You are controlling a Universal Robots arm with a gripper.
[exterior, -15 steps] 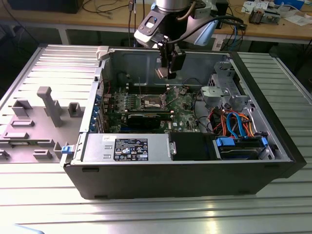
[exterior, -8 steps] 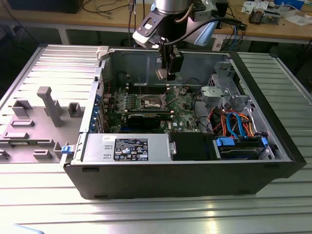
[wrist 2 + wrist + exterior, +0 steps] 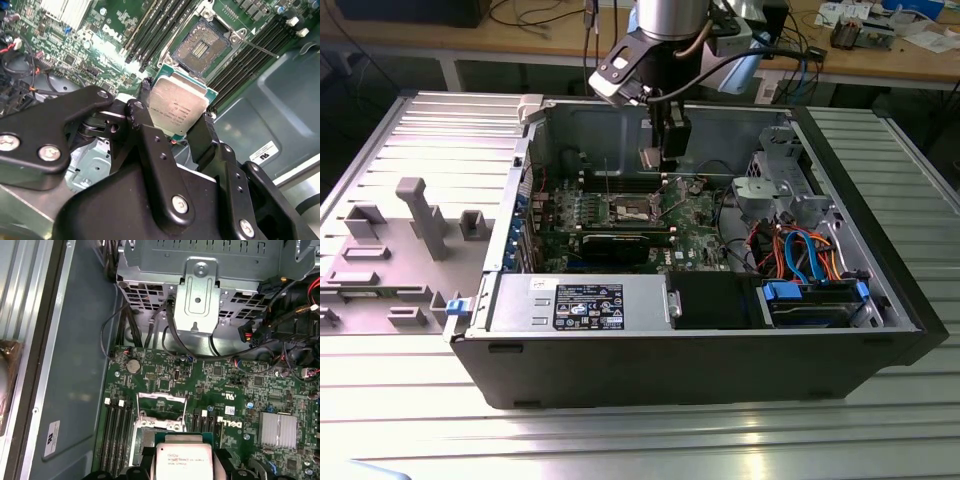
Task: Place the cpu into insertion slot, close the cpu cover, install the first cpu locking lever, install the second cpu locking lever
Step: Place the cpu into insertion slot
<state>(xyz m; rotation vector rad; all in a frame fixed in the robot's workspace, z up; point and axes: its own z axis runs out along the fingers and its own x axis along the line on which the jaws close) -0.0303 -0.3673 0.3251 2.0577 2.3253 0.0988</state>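
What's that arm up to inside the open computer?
A robot arm's end effector is gripping the cpu, a small silver-topped chip, by its edges above the green circuit board inside the open computer case. The insertion slot lies bare nearby, and the cpu cover stands raised open. So the chip is not yet seated.

A ribbed metal table (image 3: pixel 410 430) of silver slats carries an open black desktop computer case (image 3: pixel 670 375), lying on its side near the middle. Toward the exterior view's left, just beside the case, a cluster of grey moulded fixtures (image 3: pixel 420 215) stands on the same slatted surface, one post upright.
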